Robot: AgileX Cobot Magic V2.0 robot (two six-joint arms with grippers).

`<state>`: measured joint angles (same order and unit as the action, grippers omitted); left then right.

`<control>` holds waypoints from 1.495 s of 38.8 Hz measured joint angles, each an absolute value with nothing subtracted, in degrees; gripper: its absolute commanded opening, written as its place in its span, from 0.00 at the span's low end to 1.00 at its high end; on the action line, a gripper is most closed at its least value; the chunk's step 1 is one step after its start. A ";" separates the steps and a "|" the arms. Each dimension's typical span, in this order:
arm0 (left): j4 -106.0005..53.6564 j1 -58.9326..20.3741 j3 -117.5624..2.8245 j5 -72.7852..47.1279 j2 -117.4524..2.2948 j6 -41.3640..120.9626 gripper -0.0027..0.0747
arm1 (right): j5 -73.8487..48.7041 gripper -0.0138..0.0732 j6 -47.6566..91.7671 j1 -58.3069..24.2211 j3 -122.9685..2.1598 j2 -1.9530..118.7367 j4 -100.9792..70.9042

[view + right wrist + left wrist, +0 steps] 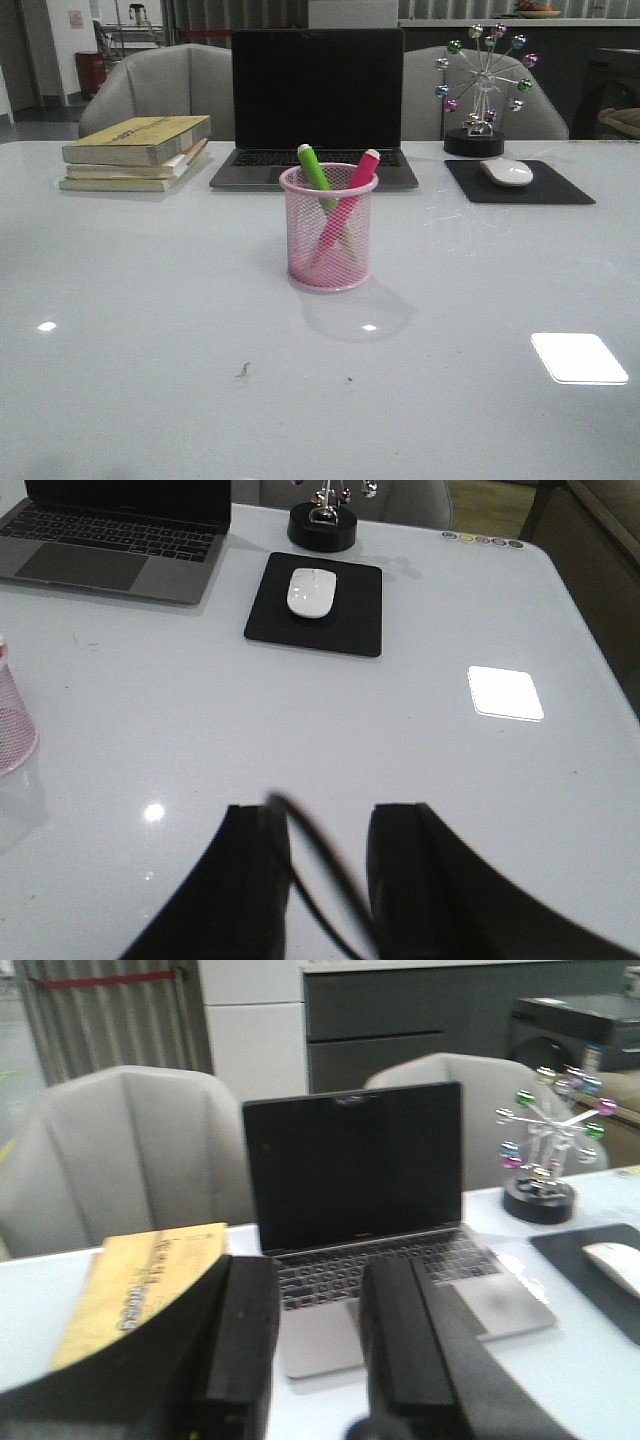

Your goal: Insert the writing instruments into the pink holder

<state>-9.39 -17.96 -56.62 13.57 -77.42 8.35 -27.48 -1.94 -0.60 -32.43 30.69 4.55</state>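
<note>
The pink holder (328, 228), a round wire-mesh cup, stands upright in the middle of the white table. Two writing instruments lean inside it and stick out above the rim: a lime green pen (314, 167) and a hot pink pen (361, 169). Neither arm shows in the front view. My left gripper (318, 1275) is open with nothing between its fingers, held above the table in front of the laptop. My right gripper (328, 815) is also open and empty, with a thin black cable crossing the gap. An edge of the holder (12, 730) shows in the right wrist view.
A stack of books (137, 151) lies at the back left. An open laptop (316, 105) stands behind the holder. At the back right are a black mouse pad (518, 182) with a white mouse (507, 172) and a ferris-wheel ornament (482, 90).
</note>
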 measured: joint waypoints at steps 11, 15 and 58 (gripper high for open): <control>-9.39 -11.27 -51.97 10.95 -71.46 8.44 0.41 | -27.48 0.55 -1.94 -0.60 -32.43 30.69 4.55; -9.39 -9.97 -48.52 10.59 -68.92 8.44 0.41 | -27.48 0.55 -1.94 -0.60 -32.43 30.69 4.55; -9.22 -0.40 -25.36 2.38 -43.60 8.44 0.35 | -27.48 0.55 -1.94 -0.60 -32.43 30.69 4.55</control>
